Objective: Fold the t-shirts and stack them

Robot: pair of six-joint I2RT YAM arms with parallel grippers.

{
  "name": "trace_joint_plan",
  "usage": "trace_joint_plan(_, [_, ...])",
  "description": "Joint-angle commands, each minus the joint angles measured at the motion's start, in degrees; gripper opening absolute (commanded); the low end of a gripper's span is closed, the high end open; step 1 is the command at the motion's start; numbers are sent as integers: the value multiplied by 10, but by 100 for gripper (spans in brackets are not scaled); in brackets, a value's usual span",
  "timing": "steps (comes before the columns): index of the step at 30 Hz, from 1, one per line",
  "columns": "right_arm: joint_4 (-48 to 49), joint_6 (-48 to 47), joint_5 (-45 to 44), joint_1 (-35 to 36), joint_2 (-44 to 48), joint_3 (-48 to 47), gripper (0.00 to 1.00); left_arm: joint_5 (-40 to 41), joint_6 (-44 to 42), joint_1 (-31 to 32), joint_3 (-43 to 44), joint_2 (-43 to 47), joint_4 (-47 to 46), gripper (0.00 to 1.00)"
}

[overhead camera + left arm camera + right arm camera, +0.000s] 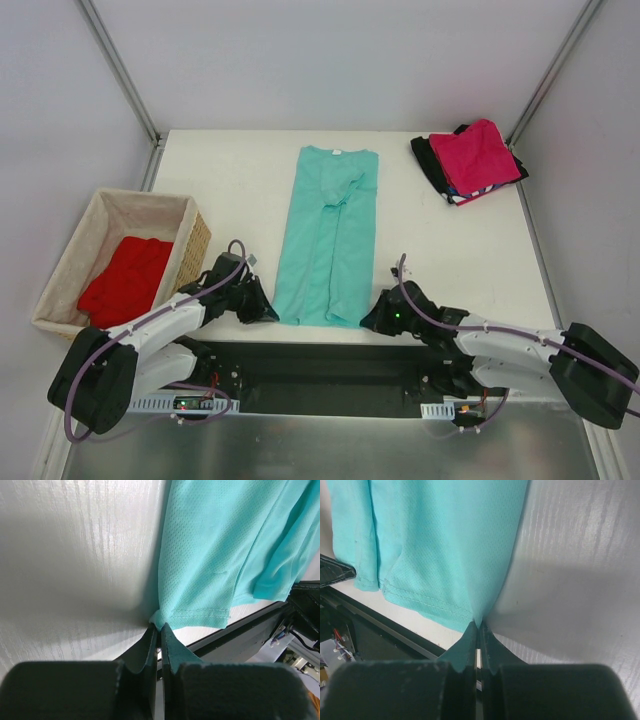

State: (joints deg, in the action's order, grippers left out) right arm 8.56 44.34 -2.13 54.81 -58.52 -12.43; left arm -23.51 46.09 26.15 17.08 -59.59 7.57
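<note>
At the near edge of the white table, the left gripper lies low on the surface. Its two dark fingers are pressed together on the near left corner of the teal-green t-shirt, pinching the stitched hem where the cloth bunches into a small peak. The right gripper mirrors it at the near right corner of the same hem, and its fingers are likewise clamped on a pinch of the mesh fabric. Each arm reaches in from its own side, so the shirt's near hem spans the gap between the two grippers.

The teal-green t-shirt lies flat along the middle of the table, folded lengthwise into a long narrow strip. Its two sides are turned in and meet along a line down the centre. It runs from the near edge almost to the far edge, with the collar at the far end.

Left of the left arm, a tan wicker basket with a pale cloth lining sits at the table's left edge, close to that arm's wrist but apart from it. A bright red t-shirt lies crumpled inside it.

At the far right corner is a small stack, well apart from both grippers. A folded magenta-pink t-shirt is on top, a striped t-shirt shows as a thin edge beneath it, and a black t-shirt sticks out on the left.
</note>
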Motion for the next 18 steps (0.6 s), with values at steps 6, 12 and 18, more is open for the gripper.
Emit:
trace_joint_plan(6, [-143, -42, -30, 6, 81, -40, 1, -12, -39, 7, 110, 5, 66, 0])
trace_joint_plan(12, [-185, -84, -55, 6, 68, -103, 1, -13, -57, 21, 180, -39, 72, 0])
trace_joint_plan(18, [-180, -104, -61, 6, 21, -149, 1, -8, -70, 33, 219, -88, 70, 0])
